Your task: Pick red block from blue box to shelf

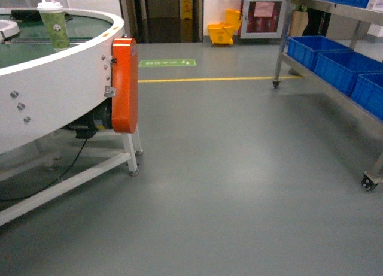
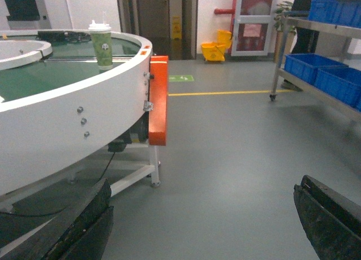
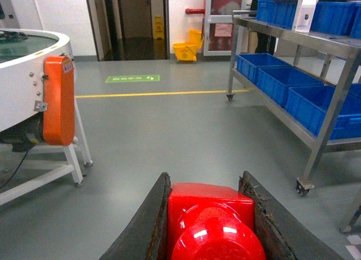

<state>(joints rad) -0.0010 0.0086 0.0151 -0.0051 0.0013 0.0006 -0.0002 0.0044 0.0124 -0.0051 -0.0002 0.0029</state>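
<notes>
The red block (image 3: 214, 226), glossy with a round stud facing the camera, is clamped between the two dark fingers of my right gripper (image 3: 206, 186), held above the grey floor. The steel shelf (image 3: 333, 113) stands to the right of it, and it also shows at the right edge of the head view as the shelf (image 1: 282, 42). My left gripper (image 2: 203, 192) is open, with only bare floor between its fingers (image 2: 84, 226). Neither gripper appears in the head view. The blue boxes are in view.
A round white conveyor table (image 1: 60, 78) with an orange guard (image 1: 124, 84) and a paper cup (image 1: 54, 24) fills the left. Dark blue crates (image 1: 341, 66) sit on the shelf's lower tier. A caster (image 1: 368, 182) and a yellow mop bucket (image 1: 222, 32) stand on the floor.
</notes>
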